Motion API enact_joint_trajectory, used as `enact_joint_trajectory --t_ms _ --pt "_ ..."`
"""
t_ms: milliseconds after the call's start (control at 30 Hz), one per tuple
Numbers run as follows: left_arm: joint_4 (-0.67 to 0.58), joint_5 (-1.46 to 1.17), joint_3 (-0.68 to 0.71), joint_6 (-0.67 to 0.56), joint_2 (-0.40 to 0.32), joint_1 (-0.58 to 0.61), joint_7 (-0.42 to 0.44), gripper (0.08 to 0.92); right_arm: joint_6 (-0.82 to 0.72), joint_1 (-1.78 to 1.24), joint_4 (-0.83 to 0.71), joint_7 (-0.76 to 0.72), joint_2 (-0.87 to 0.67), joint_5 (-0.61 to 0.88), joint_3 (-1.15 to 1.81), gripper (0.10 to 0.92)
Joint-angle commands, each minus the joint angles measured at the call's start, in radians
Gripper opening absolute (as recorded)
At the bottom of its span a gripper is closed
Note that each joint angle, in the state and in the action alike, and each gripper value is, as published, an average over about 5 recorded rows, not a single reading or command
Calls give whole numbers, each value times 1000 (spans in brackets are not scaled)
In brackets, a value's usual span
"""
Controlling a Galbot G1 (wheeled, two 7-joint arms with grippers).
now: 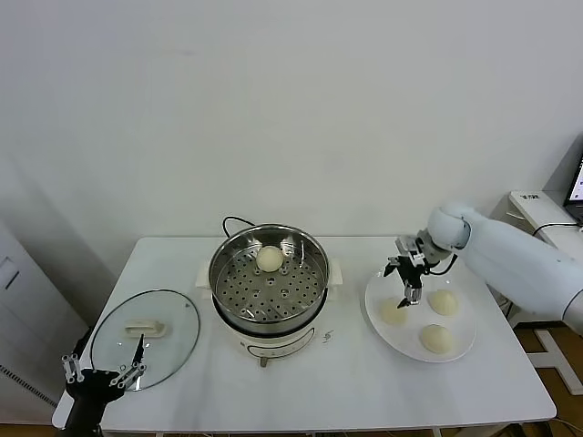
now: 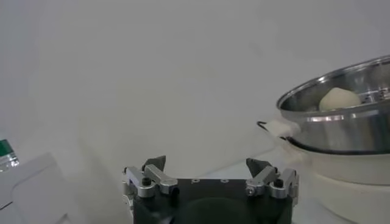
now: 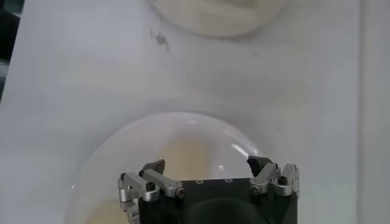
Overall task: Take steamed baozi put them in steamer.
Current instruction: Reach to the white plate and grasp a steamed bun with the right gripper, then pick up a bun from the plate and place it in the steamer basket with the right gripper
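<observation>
The steamer (image 1: 311, 266), a shiny steel pot on a white base, stands mid-table with one cream baozi (image 1: 269, 259) on its perforated floor. Three more baozi lie on a white plate (image 1: 412, 335) to the right: one nearest the pot (image 1: 393, 311), one behind (image 1: 443, 301), one in front (image 1: 436, 339). My right gripper (image 1: 407, 278) hangs open just above the plate, over the baozi nearest the pot. In the right wrist view that baozi (image 3: 189, 155) shows below the open right gripper (image 3: 207, 164). My left gripper (image 1: 102, 369) is parked open at the table's front left corner.
A round glass lid (image 1: 146, 339) with a white handle lies flat on the table left of the steamer, beside the left gripper. A black cord (image 1: 232, 221) runs behind the pot. In the left wrist view the steamer (image 2: 347, 122) stands off to the side.
</observation>
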Motion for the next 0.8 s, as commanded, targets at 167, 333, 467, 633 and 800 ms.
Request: enact_joint_trajectory --t_ms 167,333,467,633,800 --pt "7 -1 -11 -4 0 4 -5 823 16 -106 -68 24 37 -87 70 823" --pt "10 -3 -14 -5 0 3 -5 823 15 -111 -88 21 54 -87 72 785" --pt "6 -3 -14 -3 0 1 -5 823 12 -102 -89 9 51 -92 60 678" --pt "3 -4 -13 -1 -1 -3 -6 823 14 -89 -90 13 51 -79 56 544" --pt "-2 -9 -15 0 -1 -3 -6 823 10 -24 -60 8 41 -8 19 406"
